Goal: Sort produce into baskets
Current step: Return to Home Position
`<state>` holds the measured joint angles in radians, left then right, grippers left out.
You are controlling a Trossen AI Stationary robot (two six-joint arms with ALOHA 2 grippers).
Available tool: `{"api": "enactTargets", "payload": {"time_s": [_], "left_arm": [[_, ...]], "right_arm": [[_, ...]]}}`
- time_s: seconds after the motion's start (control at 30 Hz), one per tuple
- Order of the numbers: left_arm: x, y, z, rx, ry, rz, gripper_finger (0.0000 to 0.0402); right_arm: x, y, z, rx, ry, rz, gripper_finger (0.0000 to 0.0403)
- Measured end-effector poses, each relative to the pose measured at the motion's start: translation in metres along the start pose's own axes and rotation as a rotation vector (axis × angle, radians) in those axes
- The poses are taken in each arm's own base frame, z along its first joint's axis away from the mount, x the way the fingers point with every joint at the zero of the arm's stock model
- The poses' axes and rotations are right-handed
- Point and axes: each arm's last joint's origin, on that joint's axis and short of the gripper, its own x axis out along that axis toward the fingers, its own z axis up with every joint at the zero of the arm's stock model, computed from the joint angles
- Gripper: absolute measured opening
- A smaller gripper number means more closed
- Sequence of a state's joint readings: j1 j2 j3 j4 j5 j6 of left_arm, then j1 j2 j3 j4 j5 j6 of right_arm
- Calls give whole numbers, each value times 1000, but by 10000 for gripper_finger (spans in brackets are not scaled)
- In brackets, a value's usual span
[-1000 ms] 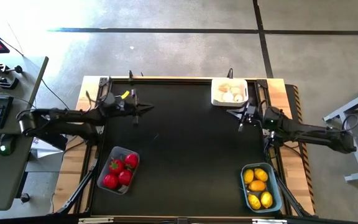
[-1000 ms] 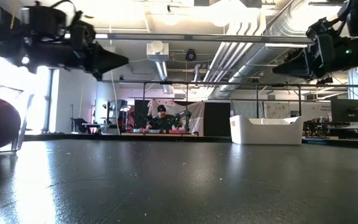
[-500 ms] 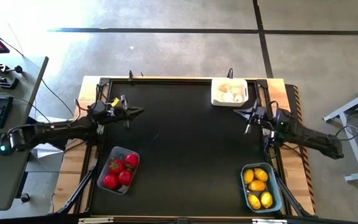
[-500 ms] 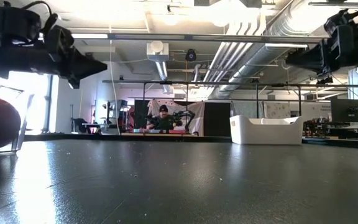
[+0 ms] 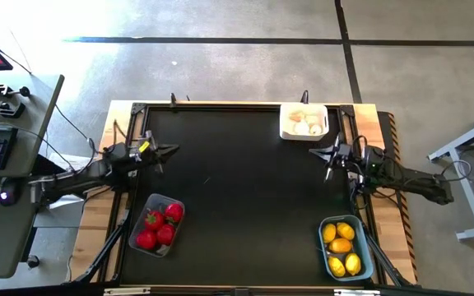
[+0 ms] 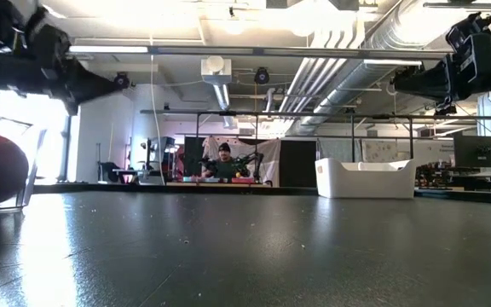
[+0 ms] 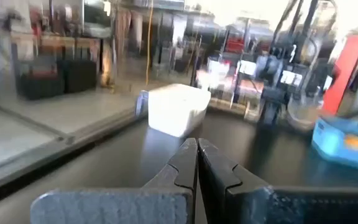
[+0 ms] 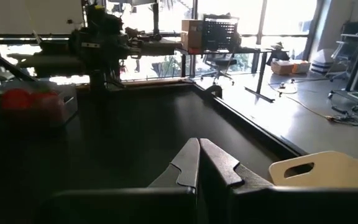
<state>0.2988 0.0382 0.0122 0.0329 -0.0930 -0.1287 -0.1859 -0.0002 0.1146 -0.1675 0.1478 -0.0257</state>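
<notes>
Matte black surface [image 5: 245, 189], viewed from above. Three rounded-rectangle tubs stand well apart:
- the clear plastic tub [image 5: 156, 197] at 7 o'clock holds round red tomatoes [image 5: 156, 227];
- the translucent blue-grey tub [image 5: 346, 218] at 5 o'clock holds oval yellow lemons [image 5: 341, 245];
- the opaque white tub [image 5: 304, 107] at 1 o'clock holds knobbly pale garlic bulbs [image 5: 303, 126].

The left gripper [image 5: 164, 150] hovers at 9 o'clock and the right gripper [image 5: 323, 151] at 3 o'clock. On each, the tapered dark jaws are clenched tip to tip on nothing.

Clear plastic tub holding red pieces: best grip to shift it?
Likely pinch the rim of the clear plastic tub at the short wall nearest the left gripper, from above: open top, though a round red piece sits close to that end.
</notes>
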Motion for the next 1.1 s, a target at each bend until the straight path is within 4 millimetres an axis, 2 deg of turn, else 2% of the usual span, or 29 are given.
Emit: {"api": "enactTargets", "payload": {"time_s": [0.07, 0.17, 0.4, 0.63, 1.1], "left_arm": [[-3, -1, 9, 6, -65, -6, 0], [-4, -1, 8, 39, -20, 37, 0], [-4, 0, 6, -3, -2, 68, 0], [-1, 0, 2, -68, 17, 59, 0], [4, 0, -5, -60, 95, 83, 0]], "right_arm": [[1, 2, 1, 2, -51, 4, 0], [7, 7, -8, -28, -167, 52, 0], [8, 7, -13, 21, -116, 2, 0], [8, 0, -13, -49, -96, -213, 0], [8, 0, -14, -53, -93, -224, 0]]}}
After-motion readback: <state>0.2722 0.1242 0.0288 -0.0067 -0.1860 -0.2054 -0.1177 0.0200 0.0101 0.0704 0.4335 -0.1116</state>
